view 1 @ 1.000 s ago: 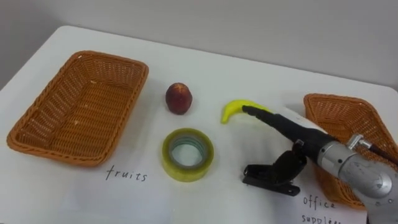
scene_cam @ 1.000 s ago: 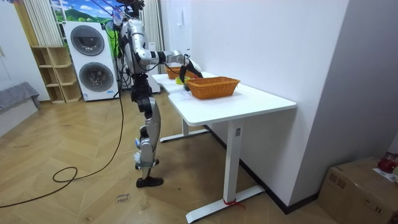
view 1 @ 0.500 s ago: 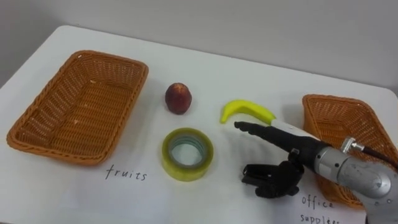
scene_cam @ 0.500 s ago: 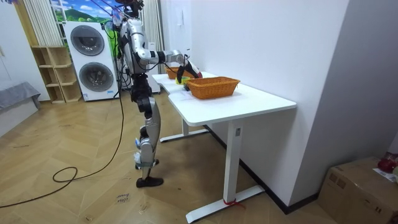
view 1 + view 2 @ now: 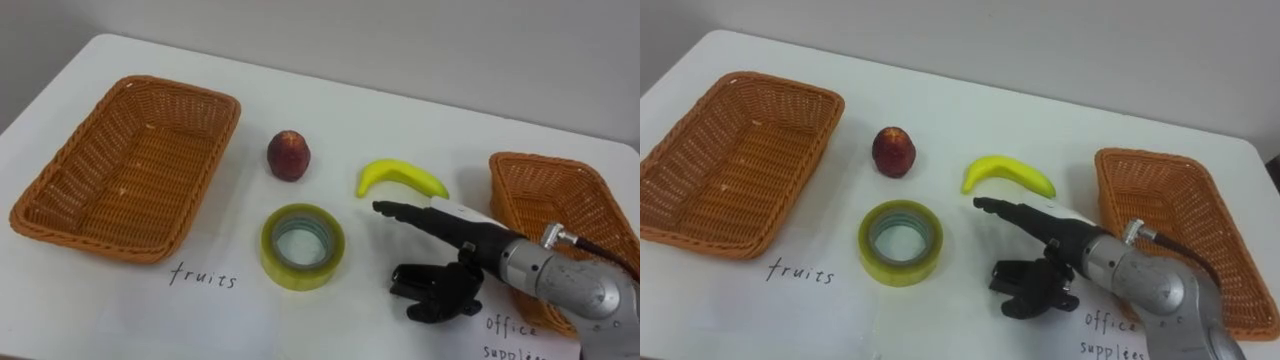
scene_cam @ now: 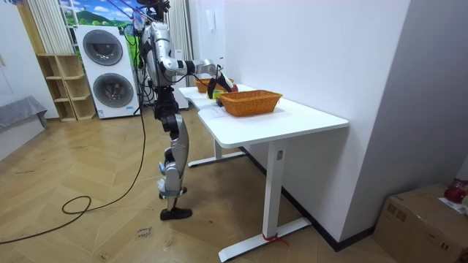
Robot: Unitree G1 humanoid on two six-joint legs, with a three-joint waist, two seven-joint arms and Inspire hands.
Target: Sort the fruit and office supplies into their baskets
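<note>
Nearest, right hand (image 5: 472,238) low over the table's front right, its dark jaws open (image 5: 432,292); nothing gripped. Just left, yellow tape roll (image 5: 272,252) lying flat: probably light and stiff, best pinched across its wall. Beyond, banana (image 5: 402,177): smooth, curved, bruisable, best taken mid-body. Left of that, red peach (image 5: 288,156): round, likely to roll. Fruit basket (image 5: 210,150) far left, office-supplies basket (image 5: 515,215) far right.

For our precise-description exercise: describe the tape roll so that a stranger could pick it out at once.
On the white table, look just right of the left wicker basket. The tape roll lies flat there, nearer the robot than the red fruit: the only yellowish ring with a hole.
</note>
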